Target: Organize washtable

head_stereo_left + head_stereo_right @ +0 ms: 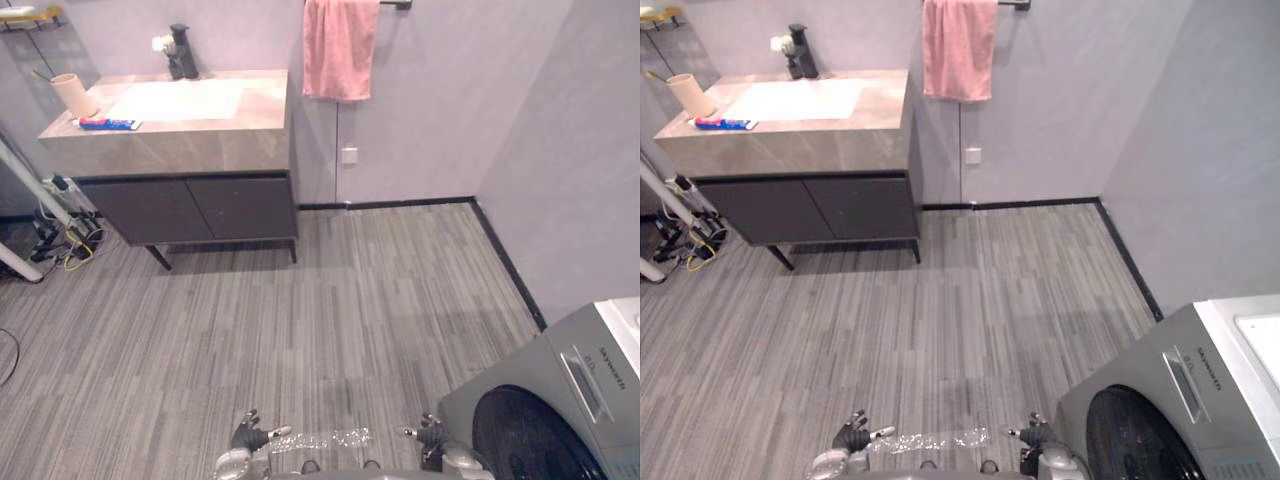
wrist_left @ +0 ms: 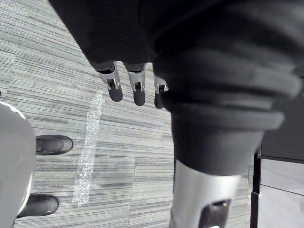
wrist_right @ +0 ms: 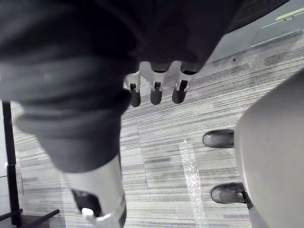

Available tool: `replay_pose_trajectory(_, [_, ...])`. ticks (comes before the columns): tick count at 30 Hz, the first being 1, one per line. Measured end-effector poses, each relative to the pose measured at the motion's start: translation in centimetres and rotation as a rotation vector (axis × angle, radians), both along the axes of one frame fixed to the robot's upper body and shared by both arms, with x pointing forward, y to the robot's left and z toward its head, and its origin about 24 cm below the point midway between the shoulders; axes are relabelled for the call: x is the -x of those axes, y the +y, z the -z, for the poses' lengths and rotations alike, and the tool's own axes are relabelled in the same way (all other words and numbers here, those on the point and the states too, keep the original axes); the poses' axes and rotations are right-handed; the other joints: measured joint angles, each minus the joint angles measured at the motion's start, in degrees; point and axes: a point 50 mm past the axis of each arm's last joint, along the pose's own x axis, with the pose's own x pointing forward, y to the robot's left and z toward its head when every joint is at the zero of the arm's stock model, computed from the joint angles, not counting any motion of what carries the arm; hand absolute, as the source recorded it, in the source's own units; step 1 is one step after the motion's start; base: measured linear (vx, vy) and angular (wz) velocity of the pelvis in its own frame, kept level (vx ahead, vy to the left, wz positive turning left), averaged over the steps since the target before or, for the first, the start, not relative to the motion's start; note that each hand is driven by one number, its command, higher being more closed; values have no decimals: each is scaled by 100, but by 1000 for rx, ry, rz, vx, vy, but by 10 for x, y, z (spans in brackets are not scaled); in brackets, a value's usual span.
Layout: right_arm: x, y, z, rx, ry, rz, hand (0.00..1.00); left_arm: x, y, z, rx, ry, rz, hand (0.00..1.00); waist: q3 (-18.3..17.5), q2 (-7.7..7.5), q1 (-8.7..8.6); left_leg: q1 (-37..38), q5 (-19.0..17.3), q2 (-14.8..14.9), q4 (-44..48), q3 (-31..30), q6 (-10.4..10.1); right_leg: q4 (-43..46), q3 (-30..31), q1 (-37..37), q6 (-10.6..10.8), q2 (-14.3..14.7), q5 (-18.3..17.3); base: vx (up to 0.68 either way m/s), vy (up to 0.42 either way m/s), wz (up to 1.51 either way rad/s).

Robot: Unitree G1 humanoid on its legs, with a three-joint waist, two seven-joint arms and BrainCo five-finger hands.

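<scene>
Fingers [image 2: 115, 88] of the left hand [image 1: 245, 437] hang straight and a little apart, dark tips toward the floor [image 1: 300, 320], holding nothing. The right hand [image 1: 430, 435] has its fingers [image 3: 156, 92] hanging the same way, also empty. The head views show both hands low down, well apart from the washtable [image 1: 170, 140]. At the washtable's left end stands a beige cup [image 1: 75, 95], with a toothpaste tube [image 1: 108, 124] lying just beside it. A black faucet [image 1: 182, 52] rises behind the basin [image 1: 180, 100]. A pink towel [image 1: 338, 48] hangs to the washtable's right.
</scene>
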Motion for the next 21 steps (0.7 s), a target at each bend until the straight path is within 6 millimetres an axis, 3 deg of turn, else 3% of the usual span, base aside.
replay_pose_trajectory(21, [1, 1, 2, -9, 21, -5, 0, 7, 2, 3, 3, 34, 30, 0, 18, -3, -15, 21, 5, -6, -4, -7, 42, -205, -229, 192, -35, -16, 98, -10, -17, 2])
